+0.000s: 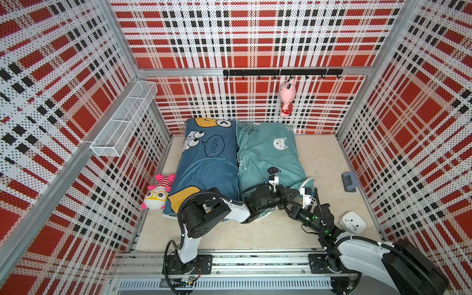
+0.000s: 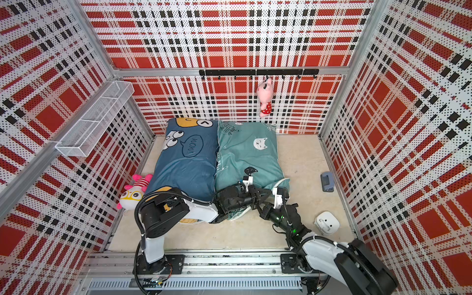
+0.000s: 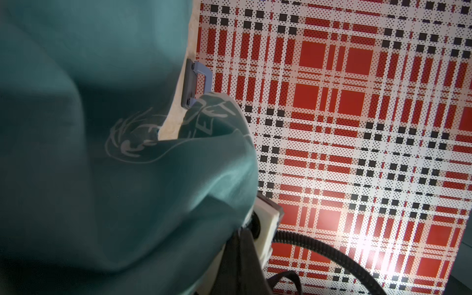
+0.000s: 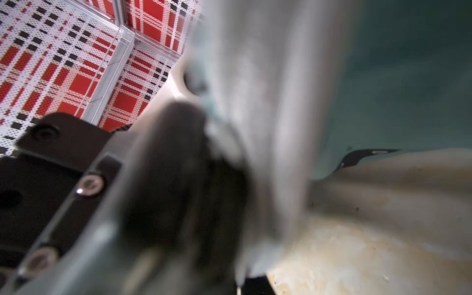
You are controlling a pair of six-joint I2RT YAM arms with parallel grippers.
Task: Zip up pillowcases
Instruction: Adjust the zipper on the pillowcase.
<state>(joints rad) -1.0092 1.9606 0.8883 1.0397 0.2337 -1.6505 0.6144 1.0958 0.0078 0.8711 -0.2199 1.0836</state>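
Two pillowcases lie side by side on the floor, showing in both top views: a dark blue pillowcase (image 1: 207, 163) (image 2: 186, 163) and a teal pillowcase (image 1: 268, 153) (image 2: 250, 153) to its right. Both arms meet at the teal one's near edge, close to its right corner. My left gripper (image 1: 293, 194) (image 2: 267, 193) reaches in from the left and is shut; in the left wrist view its black fingers (image 3: 242, 237) are pressed together under draped teal fabric (image 3: 127, 178). My right gripper (image 1: 287, 204) (image 2: 260, 205) comes from the right and is shut. A blurred pale strip of the case's edge (image 4: 268, 127) tapers into its jaws. The zipper is hidden.
A plush toy with yellow glasses (image 1: 157, 194) leans on the blue pillowcase's near left corner. A pink plush (image 1: 286, 98) hangs from the hook rail (image 1: 281, 72). A wire basket (image 1: 125, 120) is on the left wall. A blue-grey device (image 1: 348, 181) and a white device (image 1: 353, 222) lie at the right.
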